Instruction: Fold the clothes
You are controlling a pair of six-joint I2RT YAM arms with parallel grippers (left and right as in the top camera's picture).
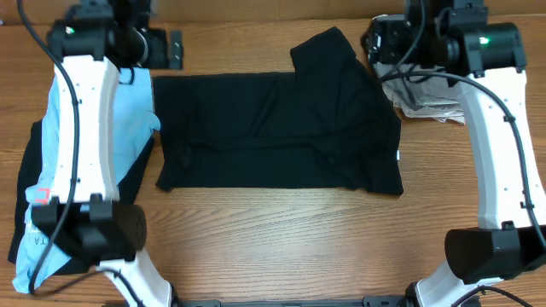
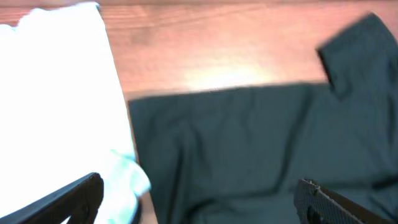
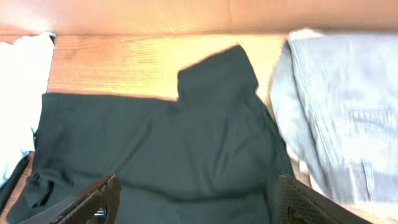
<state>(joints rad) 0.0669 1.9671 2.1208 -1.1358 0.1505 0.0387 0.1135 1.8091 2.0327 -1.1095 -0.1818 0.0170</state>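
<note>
Left end effector [image 2: 199, 208], right end effector [image 3: 198, 202]: wide | grey garment [image 3: 342, 106]: right-wrist, overhead views

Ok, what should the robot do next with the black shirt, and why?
Probably the right claw should dip to the sleeve poking out past the black shirt's far edge and fold it in. That claw is open, empty and nearest it.

Black shirt [image 1: 273, 128]: matt cloth, softly creased, no shine at all. The table [image 1: 281, 230] is wood, grain clear, with a light sheen under the lamp. Pale blue cloth [image 1: 132, 119] looks soft and smooth; the grey garment [image 3: 348, 106] shows a coarser weave. Arm shells [image 1: 85, 111]: smooth white plastic, faintly glossy.
</note>
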